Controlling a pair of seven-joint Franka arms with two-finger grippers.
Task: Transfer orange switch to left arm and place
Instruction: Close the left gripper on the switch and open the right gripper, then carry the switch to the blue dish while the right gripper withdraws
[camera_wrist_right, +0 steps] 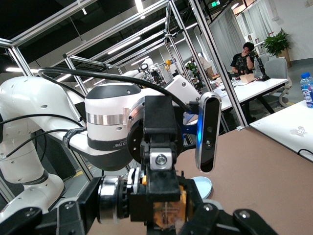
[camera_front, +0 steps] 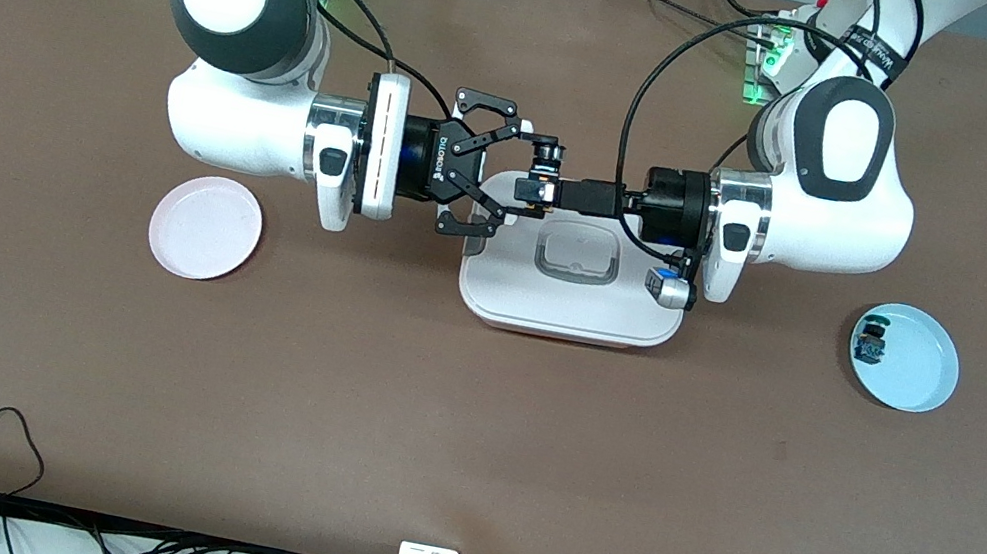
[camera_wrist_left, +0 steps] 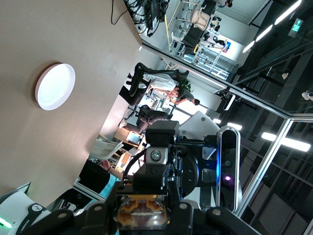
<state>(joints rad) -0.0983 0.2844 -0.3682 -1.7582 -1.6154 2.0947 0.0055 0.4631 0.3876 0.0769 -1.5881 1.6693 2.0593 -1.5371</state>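
Meeting nose to nose above the box (camera_front: pixel 568 305), the two grippers share one small part: the orange switch (camera_front: pixel 545 171), held in the air over the box's edge farthest from the front camera. The left gripper (camera_front: pixel 537 189) has its fingers clamped on the switch; the right gripper (camera_front: pixel 524 171) is closed on it too. A pink plate (camera_front: pixel 205 227) sits toward the right arm's end of the table, a blue plate (camera_front: pixel 917 377) with a small dark switch (camera_front: pixel 871 343) toward the left arm's end.
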